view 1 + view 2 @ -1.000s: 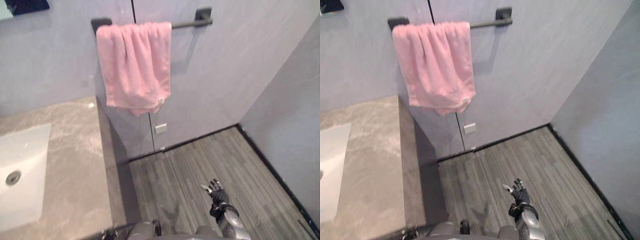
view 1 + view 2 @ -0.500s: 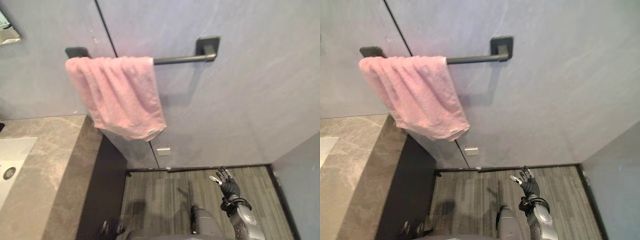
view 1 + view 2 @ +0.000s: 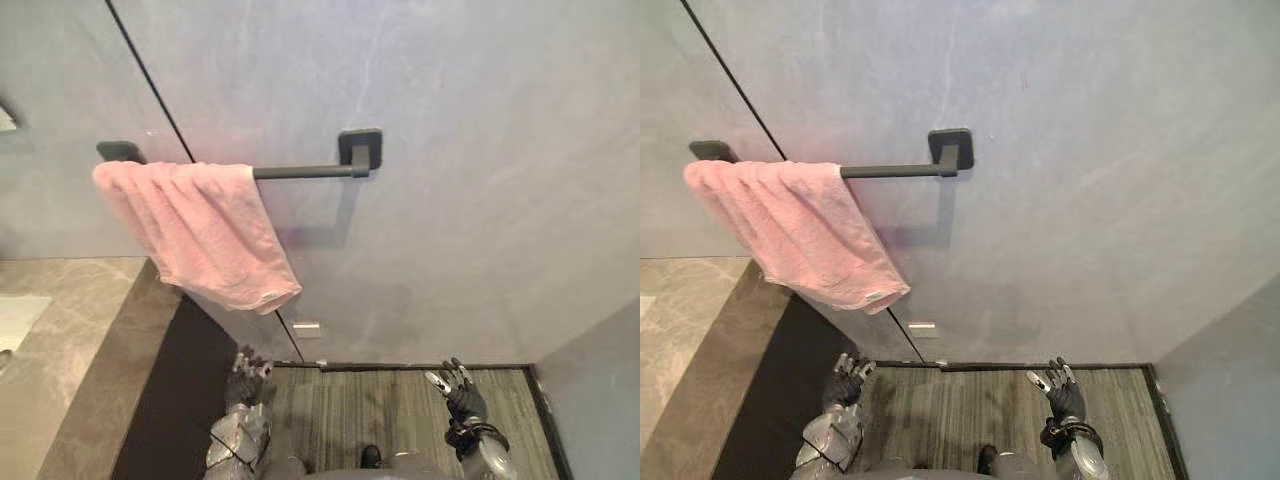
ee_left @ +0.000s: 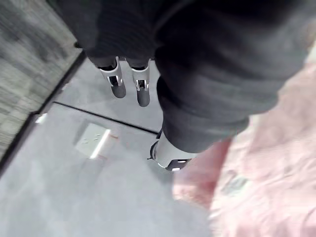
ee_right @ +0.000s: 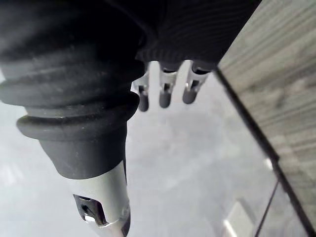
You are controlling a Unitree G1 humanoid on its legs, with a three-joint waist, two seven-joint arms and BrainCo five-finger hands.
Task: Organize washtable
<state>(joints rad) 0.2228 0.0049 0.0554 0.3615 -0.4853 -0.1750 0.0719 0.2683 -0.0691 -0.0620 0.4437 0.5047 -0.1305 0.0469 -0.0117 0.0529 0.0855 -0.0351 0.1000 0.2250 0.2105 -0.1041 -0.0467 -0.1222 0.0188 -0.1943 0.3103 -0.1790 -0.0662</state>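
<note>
Change of view: the head camera has swung up toward the wall, so the shift you see across the whole picture is the camera's, not the objects'. The pink towel (image 3: 200,230) hangs as before, bunched at the 9 o'clock end of the dark bar (image 3: 305,171). Its lower corner droops toward 6 o'clock, beside the edge of the washtable (image 3: 70,330) at 8 o'clock. New in frame is the left hand (image 3: 243,378), risen at 6 o'clock below that corner but apart from it (the left wrist view shows pink cloth close past its straight fingers (image 4: 117,81)). The right hand (image 3: 462,395) stays at 5 o'clock over the floor (image 3: 370,410) with its fingers (image 5: 165,94) spread. Both hands are empty. Judgement: you appear set up to take or straighten the towel, and no sorting on the washtable top is under way.
</note>
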